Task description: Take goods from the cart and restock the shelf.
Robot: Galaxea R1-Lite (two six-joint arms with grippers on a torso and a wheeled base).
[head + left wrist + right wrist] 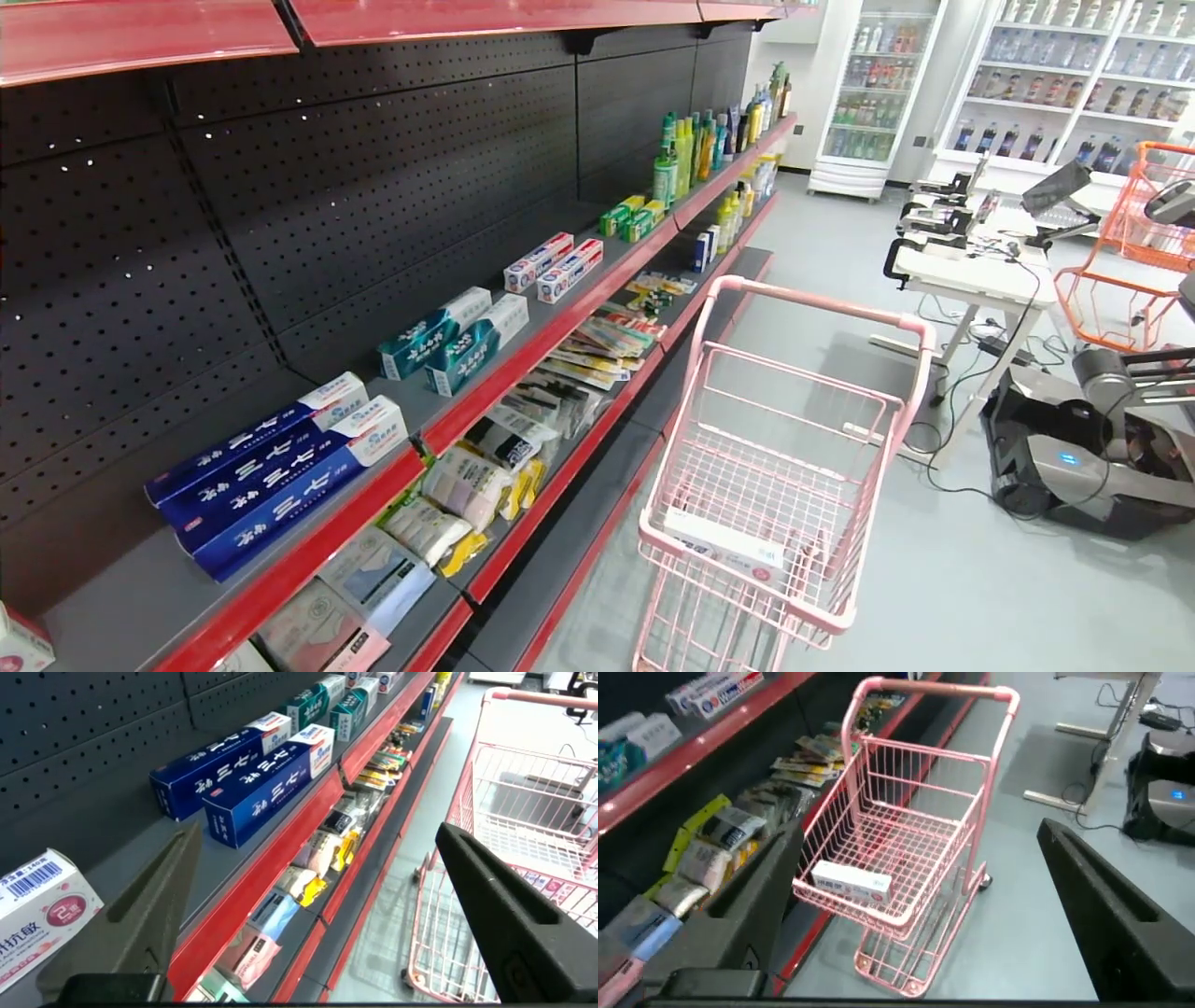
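A pink wire cart (794,448) stands in the aisle beside the shelf, and a single white box (726,548) lies in its basket. In the right wrist view my right gripper (920,905) is open, pointing towards the pink cart (915,849) and its white box (852,882). My left gripper (322,905) is open too, held over the red edge of the grey shelf (140,831). A white and pink box (42,910) lies on that shelf close by it, with blue toothpaste boxes (252,775) farther along. In the head view the white and pink box (19,644) peeks in at the bottom left.
The shelf board (523,317) carries blue (275,467), teal (457,341) and red-white (555,263) toothpaste boxes with bare gaps between them. Lower shelves hold packets (467,485) and toothbrushes (597,345). A checkout desk (980,271), an orange cart (1134,252) and drink fridges (868,84) stand on the right.
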